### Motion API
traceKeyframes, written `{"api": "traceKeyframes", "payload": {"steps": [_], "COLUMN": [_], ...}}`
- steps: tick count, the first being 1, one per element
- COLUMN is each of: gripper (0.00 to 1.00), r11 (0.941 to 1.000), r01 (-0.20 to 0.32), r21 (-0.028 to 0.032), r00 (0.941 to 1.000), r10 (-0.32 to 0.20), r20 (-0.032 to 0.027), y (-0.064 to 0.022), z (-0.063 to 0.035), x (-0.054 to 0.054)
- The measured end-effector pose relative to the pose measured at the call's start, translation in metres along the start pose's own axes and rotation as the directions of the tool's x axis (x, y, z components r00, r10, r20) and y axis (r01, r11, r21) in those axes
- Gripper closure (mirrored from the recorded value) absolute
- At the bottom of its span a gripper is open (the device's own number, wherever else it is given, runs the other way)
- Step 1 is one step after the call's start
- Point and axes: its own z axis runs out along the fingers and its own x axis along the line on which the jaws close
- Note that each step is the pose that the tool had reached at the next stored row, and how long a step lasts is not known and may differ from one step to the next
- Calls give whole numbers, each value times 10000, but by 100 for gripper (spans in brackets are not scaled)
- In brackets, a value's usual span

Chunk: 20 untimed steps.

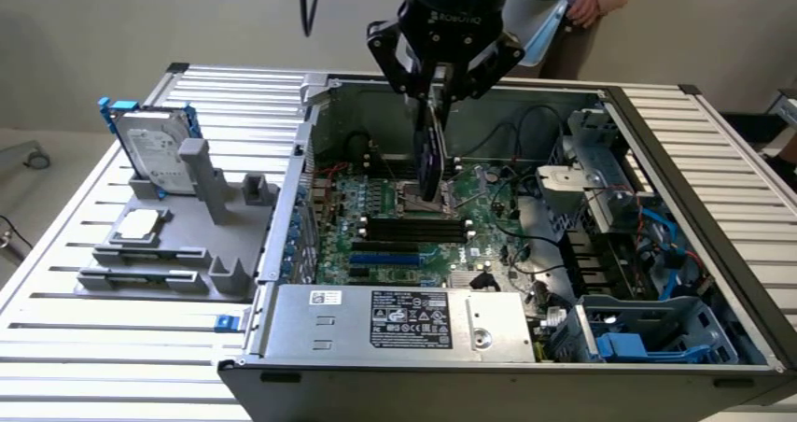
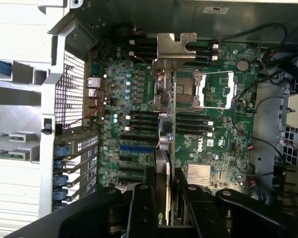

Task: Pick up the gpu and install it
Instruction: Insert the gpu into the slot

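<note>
One black two-fingered gripper (image 1: 439,81), jaws half closed, grips the thin green-and-black gpu card (image 1: 430,156) with silver bracket; I see it hanging edge-on over the green motherboard (image 1: 480,193) inside the open grey case (image 1: 704,175).

Hand (image 1: 439,93) points straight down, clamped partly closed

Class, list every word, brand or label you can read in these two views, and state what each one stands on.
"ROBOTIQ": on the end effector body.
"DELL": on the motherboard.
Too small to read: the power supply label and the hard drive label.
</note>
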Motion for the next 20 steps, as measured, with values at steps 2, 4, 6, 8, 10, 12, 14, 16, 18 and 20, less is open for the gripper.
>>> {"api": "traceKeyframes", "payload": {"steps": [2, 4, 6, 8, 10, 12, 14, 16, 18, 20], "gripper": [74, 74, 74, 74, 74, 74, 74, 74, 74, 74], "r11": [9998, 9990, 9977, 9957, 9931, 9898, 9854, 9801, 9738, 9662], "r01": [217, 447, 673, 919, 1169, 1419, 1700, 1981, 2269, 2573], "r21": [16, 32, 49, 67, 85, 103, 123, 143, 163, 183], "r00": [9998, 9990, 9977, 9958, 9931, 9898, 9854, 9801, 9739, 9663], "r10": [-217, -447, -673, -919, -1170, -1420, -1701, -1982, -2270, -2575], "r20": [13, 28, 44, 58, 67, 75, 79, 79, 78, 75], "y": [0, 0, 0, 0, -1, -1, -1, -1, -1, -1], "z": [1, 3, 4, 6, 8, 11, 14, 17, 21, 25], "x": [-2, -5, -6, -7, -8, -8, -9, -10, -10, -11]}}
